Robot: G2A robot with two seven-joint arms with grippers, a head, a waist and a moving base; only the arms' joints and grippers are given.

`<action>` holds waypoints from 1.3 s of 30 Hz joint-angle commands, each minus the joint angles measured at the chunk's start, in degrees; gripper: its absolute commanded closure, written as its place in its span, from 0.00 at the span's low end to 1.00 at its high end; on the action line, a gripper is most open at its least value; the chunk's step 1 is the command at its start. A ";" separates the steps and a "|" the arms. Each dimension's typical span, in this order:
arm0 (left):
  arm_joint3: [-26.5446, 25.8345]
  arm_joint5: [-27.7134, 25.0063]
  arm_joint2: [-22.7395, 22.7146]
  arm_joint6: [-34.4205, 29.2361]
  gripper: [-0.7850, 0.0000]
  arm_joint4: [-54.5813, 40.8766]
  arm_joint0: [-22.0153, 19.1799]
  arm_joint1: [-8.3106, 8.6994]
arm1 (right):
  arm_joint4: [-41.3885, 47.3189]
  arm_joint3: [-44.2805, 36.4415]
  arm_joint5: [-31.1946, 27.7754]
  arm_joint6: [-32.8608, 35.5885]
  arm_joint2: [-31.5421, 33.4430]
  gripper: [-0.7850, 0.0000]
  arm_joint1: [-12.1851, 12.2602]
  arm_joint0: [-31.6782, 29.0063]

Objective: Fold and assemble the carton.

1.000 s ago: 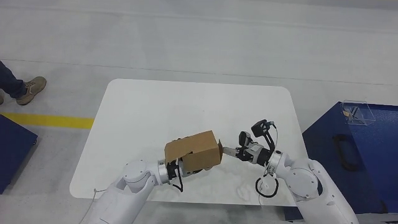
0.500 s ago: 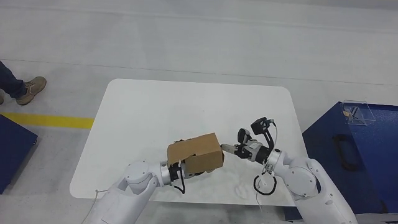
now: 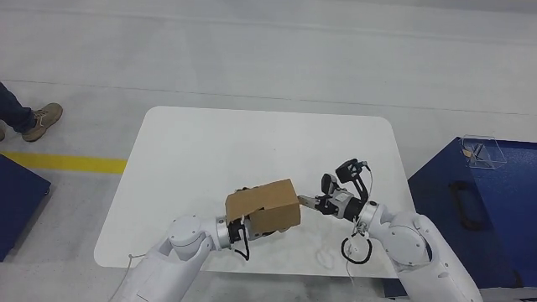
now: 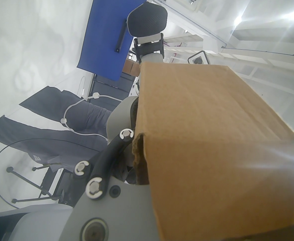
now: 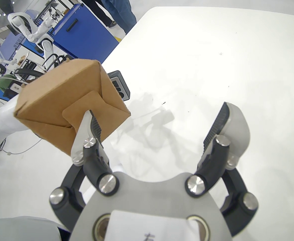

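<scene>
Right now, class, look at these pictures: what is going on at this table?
The robot's left gripper holds a brown carton up over the near side of the white table. The right gripper is open at the carton's end, one finger against the rounded flap there, the other clear of it. That end's flaps look folded in.

right end effector point(image 3: 309, 203) touches carton point(image 3: 264, 204) above table point(image 3: 210, 151).

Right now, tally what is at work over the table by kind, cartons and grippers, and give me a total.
carton: 1
grippers: 2 (left gripper, right gripper)
Total: 3
</scene>
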 commanded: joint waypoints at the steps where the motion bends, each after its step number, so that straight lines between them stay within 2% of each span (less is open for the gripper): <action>1: -0.09 -0.16 0.00 -0.05 1.00 0.13 0.05 0.01 | 0.74 -0.29 0.10 -0.32 0.46 0.00 0.02 -0.10; 29: -0.02 -0.47 -0.19 -0.93 1.00 0.41 0.57 0.13 | -3.57 -1.85 2.36 2.26 -1.48 0.00 0.05 0.46; 39: 0.50 0.42 -0.23 -3.08 1.00 -2.01 0.47 0.05 | -0.46 -1.12 2.39 0.44 -1.47 0.00 -0.13 0.29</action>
